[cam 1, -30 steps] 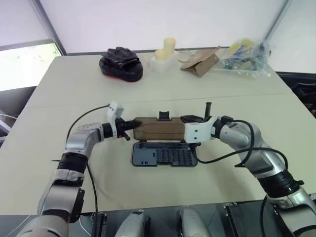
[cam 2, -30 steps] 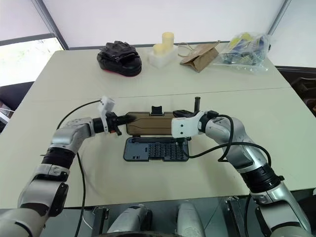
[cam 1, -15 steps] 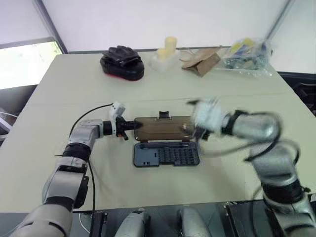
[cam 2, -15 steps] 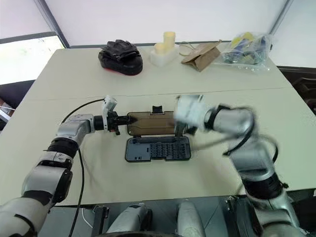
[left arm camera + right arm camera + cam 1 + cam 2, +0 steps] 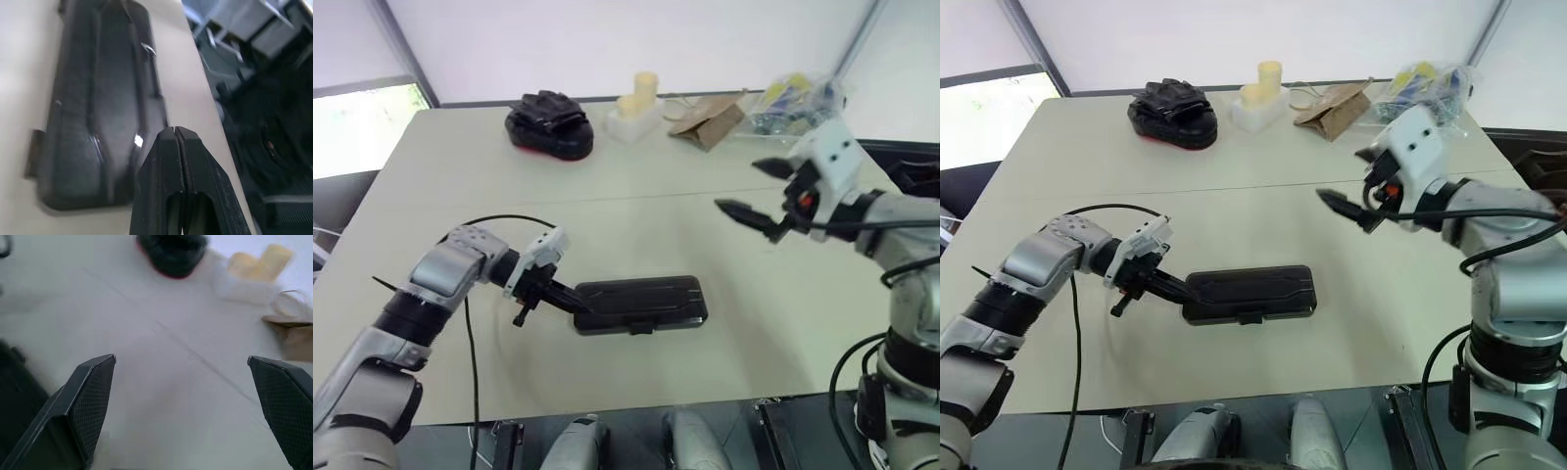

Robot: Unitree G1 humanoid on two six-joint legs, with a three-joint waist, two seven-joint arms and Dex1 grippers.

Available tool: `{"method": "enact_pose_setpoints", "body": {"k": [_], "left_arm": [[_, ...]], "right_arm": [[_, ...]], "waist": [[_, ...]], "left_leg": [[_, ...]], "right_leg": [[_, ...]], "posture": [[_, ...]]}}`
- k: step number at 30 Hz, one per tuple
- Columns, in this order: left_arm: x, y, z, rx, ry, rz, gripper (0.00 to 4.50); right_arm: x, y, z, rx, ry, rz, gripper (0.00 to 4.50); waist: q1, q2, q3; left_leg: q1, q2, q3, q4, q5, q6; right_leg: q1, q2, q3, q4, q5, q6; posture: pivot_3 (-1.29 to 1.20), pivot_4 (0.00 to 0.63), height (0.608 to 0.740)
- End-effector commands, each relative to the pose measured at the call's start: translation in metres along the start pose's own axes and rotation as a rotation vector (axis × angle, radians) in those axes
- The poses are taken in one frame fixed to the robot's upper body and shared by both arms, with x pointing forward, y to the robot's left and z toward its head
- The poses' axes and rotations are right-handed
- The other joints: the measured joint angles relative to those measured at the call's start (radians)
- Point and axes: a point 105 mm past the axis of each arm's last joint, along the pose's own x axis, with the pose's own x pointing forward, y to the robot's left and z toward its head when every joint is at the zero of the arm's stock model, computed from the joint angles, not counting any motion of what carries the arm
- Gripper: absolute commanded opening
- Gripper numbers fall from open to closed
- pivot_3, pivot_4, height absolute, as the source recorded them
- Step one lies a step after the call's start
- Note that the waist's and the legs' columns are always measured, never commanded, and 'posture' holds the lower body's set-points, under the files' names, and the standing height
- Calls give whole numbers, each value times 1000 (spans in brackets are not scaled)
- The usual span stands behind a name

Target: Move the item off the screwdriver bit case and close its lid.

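The screwdriver bit case (image 5: 641,305) lies flat near the table's front edge. Its dark lid (image 5: 1250,290) is folded down over the tray, and the small latch (image 5: 639,326) sticks out on the near long edge. Nothing lies on top of the case. My left gripper (image 5: 574,300) is shut, its tip at the case's left end; the left wrist view shows the shut fingertips (image 5: 174,132) over the lid's corner (image 5: 98,103). My right gripper (image 5: 751,188) hangs open and empty, well above the table to the case's right.
At the back of the table (image 5: 460,186) sit a bulky black-and-red object (image 5: 549,125), a white and yellow piece (image 5: 638,102), a brown paper bag (image 5: 710,122) and a clear plastic bag (image 5: 798,103). A black cable loops from my left wrist (image 5: 499,221).
The lid, lying open behind the tray before, now covers it. My right gripper let go of the lid, opened and swung up to the right. My left gripper drew back and turned.
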Motion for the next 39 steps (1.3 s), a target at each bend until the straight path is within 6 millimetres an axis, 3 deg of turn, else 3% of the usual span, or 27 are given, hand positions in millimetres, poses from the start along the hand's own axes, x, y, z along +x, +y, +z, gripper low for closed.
{"method": "enact_pose_setpoints", "body": {"k": [1, 5, 8, 11, 15, 23, 31, 39], "left_arm": [[-25, 14, 50, 78, -159, 120, 0], [-33, 35, 75, 131, -243, 245, 0], [-27, 64, 76, 185, -222, 395, 0], [-8, 78, 59, 201, -141, 401, 0], [16, 89, 40, 213, -36, 391, 0], [50, 84, 16, 305, 206, 224, 0], [65, 79, 17, 395, 325, 119, 0], [86, 67, -3, 452, 424, -28, 0]], "right_arm": [[2, 24, -2, -97, 7, 82, 4461], [9, 42, -12, -97, 24, 155, 4461], [6, 78, -19, -57, 19, 351, 3623], [0, 112, -38, -44, 81, 506, 2104], [-4, 137, -61, -60, 152, 578, 22], [10, 157, -68, -32, 146, 565, 22], [40, 142, -83, -105, 191, 424, 22], [56, 124, -88, -128, 233, 311, 22]], "waist": [[4, -2, 1], [-4, -2, 1], [-1, -2, 1], [-1, -3, 1], [1, -3, 2], [1, -4, 1], [2, -5, 1], [-3, -6, 0]], "left_leg": [[-1, 0, -1, 1, 0, 0], [-2, -1, 1, 6, -2, 3], [-1, -1, 1, 6, -2, 3], [-1, -1, 1, 9, -2, 3], [-2, -1, 1, 8, -2, 4], [-2, -1, 2, 10, -2, 4], [-2, -2, 1, 10, -2, 4], [-1, -2, 1, 10, -2, 4]], "right_leg": [[0, 0, 0, 0, 0, 0], [0, -1, -1, 1, 0, 0], [1, -1, -1, 1, 0, 0], [1, -1, -2, 1, 0, 0], [1, -1, -2, 1, 0, 0], [2, -1, -2, 1, 0, 1], [2, -1, -3, 2, 0, 1], [3, -1, -3, 2, 0, 1]], "posture": [[0, 150, 740], [0, 150, 740], [0, 150, 740], [0, 150, 740], [0, 150, 740], [0, 150, 740], [0, 150, 740], [0, 150, 740]]}}
